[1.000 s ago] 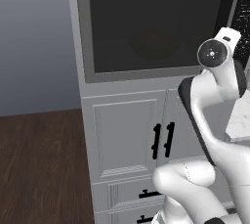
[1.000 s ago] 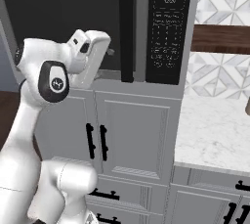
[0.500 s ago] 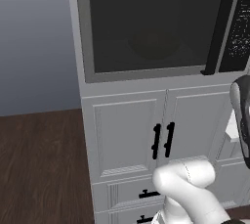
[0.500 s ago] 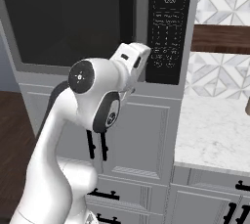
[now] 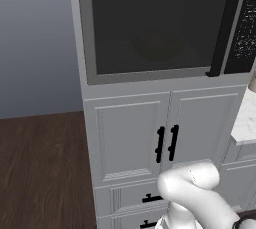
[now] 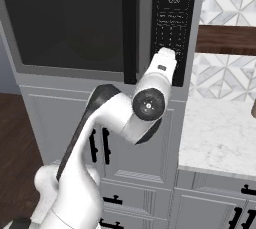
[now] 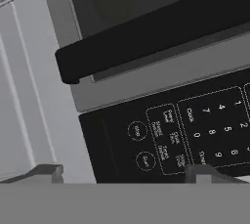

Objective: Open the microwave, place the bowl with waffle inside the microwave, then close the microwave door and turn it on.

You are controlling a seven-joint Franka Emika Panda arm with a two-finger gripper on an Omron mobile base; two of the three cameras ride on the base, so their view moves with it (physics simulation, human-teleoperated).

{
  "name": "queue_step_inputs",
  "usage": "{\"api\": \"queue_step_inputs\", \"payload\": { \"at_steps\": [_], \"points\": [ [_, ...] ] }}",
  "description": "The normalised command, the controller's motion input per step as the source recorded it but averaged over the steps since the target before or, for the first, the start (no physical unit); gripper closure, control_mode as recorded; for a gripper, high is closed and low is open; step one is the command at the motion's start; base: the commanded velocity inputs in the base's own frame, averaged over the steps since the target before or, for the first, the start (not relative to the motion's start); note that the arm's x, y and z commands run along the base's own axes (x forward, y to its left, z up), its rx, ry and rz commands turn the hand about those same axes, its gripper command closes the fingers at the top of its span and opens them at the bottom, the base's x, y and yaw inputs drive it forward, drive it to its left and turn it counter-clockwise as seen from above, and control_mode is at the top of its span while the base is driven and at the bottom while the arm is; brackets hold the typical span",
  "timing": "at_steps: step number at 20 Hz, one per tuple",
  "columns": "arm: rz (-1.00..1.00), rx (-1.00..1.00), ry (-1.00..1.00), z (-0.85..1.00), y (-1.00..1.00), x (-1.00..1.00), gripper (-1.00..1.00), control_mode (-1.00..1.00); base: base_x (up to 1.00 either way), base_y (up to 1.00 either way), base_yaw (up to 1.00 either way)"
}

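The microwave [image 5: 150,28] is built in above grey cabinets, and the microwave door [image 6: 70,23] is shut. Its tall black bar handle [image 6: 130,28] runs beside the control strip [image 6: 172,18]. Through the dark glass the bowl [image 5: 159,48] shows as a dim round shape; I cannot make out the waffle. My gripper [image 6: 167,54] is raised close in front of the lower control strip. In the hand view the gripper [image 7: 126,174] is open with nothing between its fingertips [image 7: 46,171], facing the round buttons [image 7: 137,131] and keypad, with the handle [image 7: 146,32] above them.
Grey cabinet doors with black handles [image 5: 166,143] and drawers sit under the microwave. A marble counter [image 6: 220,133] with a patterned tile wall lies to the right. Dark wood floor [image 5: 40,163] is to the left.
The arm has swung right, from in front of the door glass to the control strip, leaving the upper part of the left base view. The door stays shut and the gripper open.
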Motion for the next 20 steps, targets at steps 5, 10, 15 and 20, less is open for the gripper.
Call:
{"api": "queue_step_inputs", "payload": {
  "at_steps": [5,10,15,20],
  "points": [
    [0.25,0.0,-0.18,-0.04,-0.02,0.5,-1.0,-1.0,0.0,0.0,0.0],
    [0.17,0.0,-0.16,0.0,0.0,0.38,1.0,-1.0,0.0,0.0,0.0],
    [0.05,0.0,-0.07,0.0,-0.2,0.3,1.0,-1.0,0.0,0.0,0.0],
    [0.0,0.0,-0.01,0.0,-0.14,0.47,1.0,-1.0,0.0,0.0,0.0]
  ]
}}
